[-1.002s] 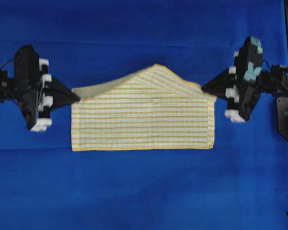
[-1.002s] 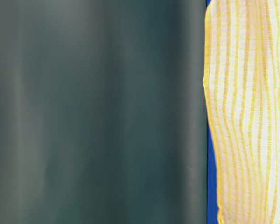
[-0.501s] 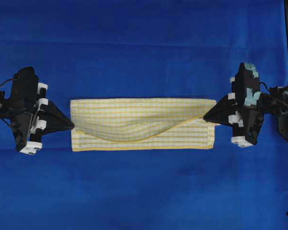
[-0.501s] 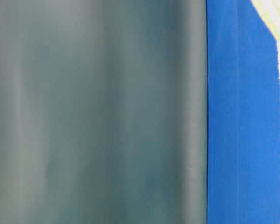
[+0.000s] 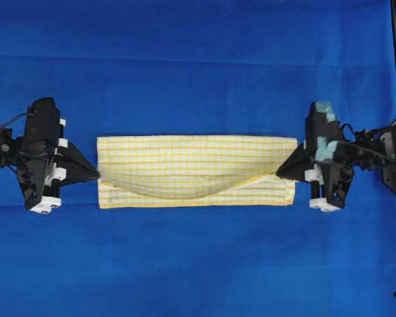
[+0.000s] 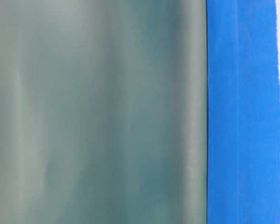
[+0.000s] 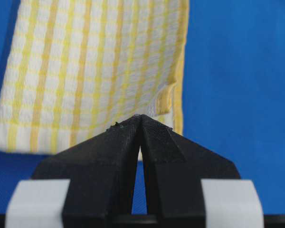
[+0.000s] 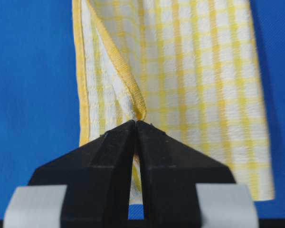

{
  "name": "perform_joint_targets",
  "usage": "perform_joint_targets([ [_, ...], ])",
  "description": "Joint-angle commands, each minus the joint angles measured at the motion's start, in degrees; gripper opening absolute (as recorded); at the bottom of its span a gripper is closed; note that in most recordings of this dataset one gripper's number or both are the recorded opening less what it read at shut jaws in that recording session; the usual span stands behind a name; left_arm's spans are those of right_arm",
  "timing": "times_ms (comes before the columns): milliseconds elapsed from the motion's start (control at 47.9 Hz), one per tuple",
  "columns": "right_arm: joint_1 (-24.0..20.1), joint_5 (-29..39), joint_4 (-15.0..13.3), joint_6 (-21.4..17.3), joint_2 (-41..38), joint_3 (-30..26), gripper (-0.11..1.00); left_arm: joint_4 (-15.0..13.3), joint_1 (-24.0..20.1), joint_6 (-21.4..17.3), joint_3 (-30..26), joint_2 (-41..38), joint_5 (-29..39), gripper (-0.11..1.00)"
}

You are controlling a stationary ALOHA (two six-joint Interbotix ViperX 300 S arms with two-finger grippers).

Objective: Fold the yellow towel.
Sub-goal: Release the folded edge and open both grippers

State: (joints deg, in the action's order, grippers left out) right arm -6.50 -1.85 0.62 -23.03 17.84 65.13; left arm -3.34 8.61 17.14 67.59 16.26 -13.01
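Yellow towel (image 5: 197, 170) lying in the centre of the overhead frame on the blue tablecloth (image 5: 198, 66), folded once along its length into a long horizontal band. Upper layer sagging in a shallow curve toward the lower edge, short of it in the middle, with a strip of the bottom layer showing beneath. Lower right of the band: a hemmed edge rising diagonally toward the right end.

At the band's left end, left gripper (image 5: 98, 176), tips at the towel's short edge. In the left wrist view, black jaws pressed together with only a sliver of gap, pinching the towel's near corner just right of frame centre; checked cloth (image 7: 95, 71) stretching away toward the top of the frame.

At the right end, right gripper (image 5: 279, 174), likewise clamped. In the right wrist view, jaws closed on a folded yellow hem at frame centre, cloth (image 8: 190, 76) running upward from the tips.

Table-level view: only a blurred grey-green surface and a band of blue; no towel to be made out there.

Judged step: finishing the first lengthwise fold, carried edge not yet laid flush with the lower edge. Next move likely calling for lowering both corners onto the lower corners evenly, keeping the cloth taut to remove the sag, then releasing both together.
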Motion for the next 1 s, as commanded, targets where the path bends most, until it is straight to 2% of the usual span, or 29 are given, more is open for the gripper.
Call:
perform_joint_targets([
  [0, -1.1, -0.6, 0.2, 0.0, -1.0, -1.3, 0.03, 0.0, 0.2, 0.0, -1.0, -1.6, -0.2, 0.0],
  [376, -2.5, -0.6, 0.4, -0.3, -3.3, -2.3, 0.04, 0.0, 0.8, -0.2, -1.7, -3.0, -0.1, 0.0],
  [459, -2.5, -0.5, 0.4, -0.3, -3.3, -2.5, 0.1, 0.0, 0.8, -0.1, -2.0, -3.0, -0.1, 0.0],
  [522, -2.5, -0.4, 0.4, -0.3, -3.3, -2.5, 0.19, 0.0, 0.8, -0.1, -2.3, -2.9, -0.1, 0.0],
  [731, -2.5, -0.4, 0.4, -0.3, -2.5, -2.5, 0.74, -0.1, 0.8, 0.0, -1.9, -1.1, 0.2, 0.03],
  [773, -2.5, -0.1, 0.4, -0.3, -2.2, -2.5, 0.81, 0.0, 0.8, 0.0, -1.9, -0.6, 0.4, 0.09],
  [814, -2.5, 0.1, 0.3, -0.3, -1.8, -2.5, 0.83, 0.0, 0.8, -0.1, -1.8, -0.1, 0.9, 0.19],
  [981, -1.7, 1.9, 0.1, -0.1, 1.0, -2.5, 0.77, 0.2, -0.2, -1.1, -2.3, 2.0, 3.5, 0.7],
])
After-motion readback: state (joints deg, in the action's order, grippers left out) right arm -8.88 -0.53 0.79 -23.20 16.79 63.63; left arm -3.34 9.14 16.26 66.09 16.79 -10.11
